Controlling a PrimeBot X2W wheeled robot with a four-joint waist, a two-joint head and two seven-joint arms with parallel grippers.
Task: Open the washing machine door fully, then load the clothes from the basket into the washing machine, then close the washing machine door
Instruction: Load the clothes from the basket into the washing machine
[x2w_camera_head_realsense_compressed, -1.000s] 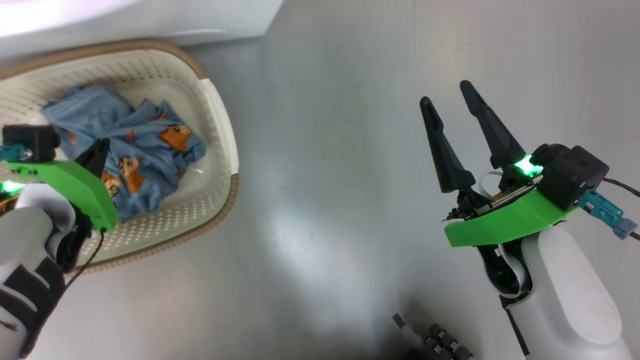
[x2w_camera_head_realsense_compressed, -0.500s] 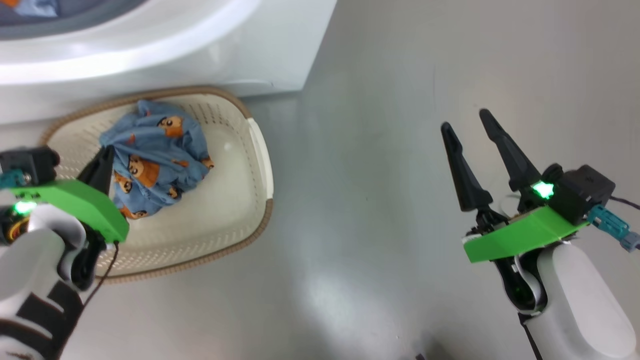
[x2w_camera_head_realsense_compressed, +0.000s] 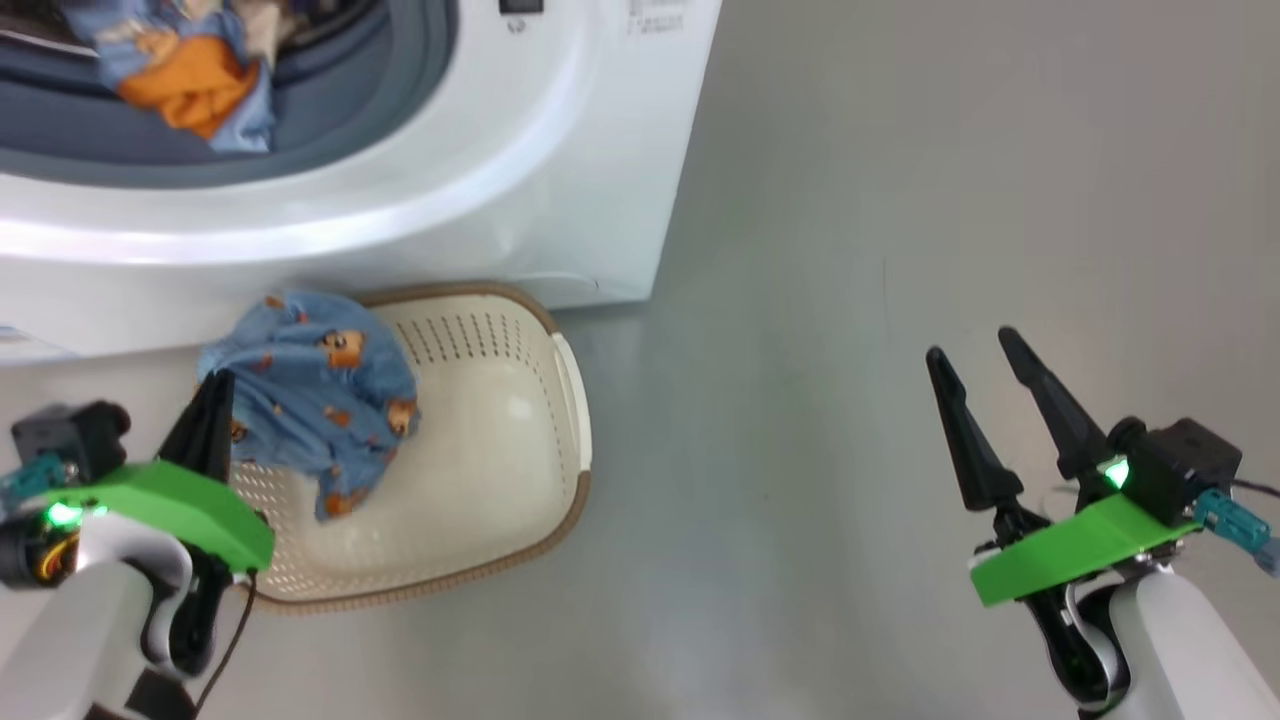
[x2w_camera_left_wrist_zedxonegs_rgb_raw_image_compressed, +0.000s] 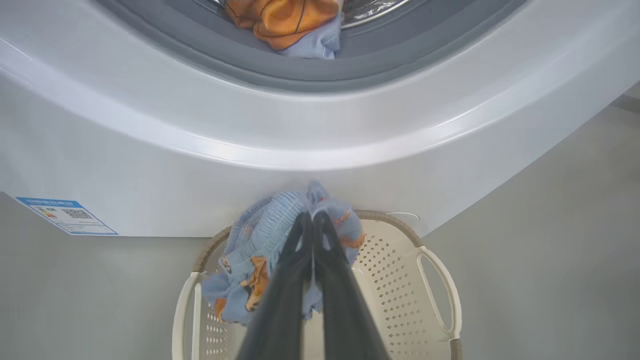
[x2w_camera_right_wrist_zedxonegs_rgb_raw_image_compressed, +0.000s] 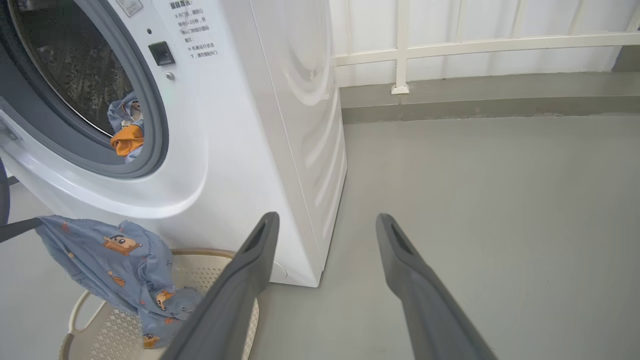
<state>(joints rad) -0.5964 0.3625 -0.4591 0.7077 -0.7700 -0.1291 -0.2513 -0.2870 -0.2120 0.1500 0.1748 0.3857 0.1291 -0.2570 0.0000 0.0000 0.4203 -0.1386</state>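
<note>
Holding a blue cartoon-print garment (x2w_camera_head_realsense_compressed: 320, 400) over the basket (x2w_camera_head_realsense_compressed: 573, 420).
The left gripper (x2w_camera_head_realsense_compressed: 217, 382) was clamped shut on the garment, which hung with its lower edge trailing inside the basket, just in front of the washing machine (x2w_camera_head_realsense_compressed: 560, 150). Orange and blue clothes (x2w_camera_head_realsense_compressed: 190, 85) lay at the drum's uncovered mouth. The right gripper (x2w_camera_head_realsense_compressed: 970, 345) hovered over the floor (x2w_camera_head_realsense_compressed: 850, 250), well apart, fingers spread and empty.

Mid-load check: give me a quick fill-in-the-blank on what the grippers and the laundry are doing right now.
1. The left gripper has its jaws ___ on the light blue fabric garment with orange cartoon prints.
2. That garment hangs over the cream-white perforated plastic ___.
3. The right gripper has its jaws ___, holding nothing.
Missing words: shut; basket; open.
</note>
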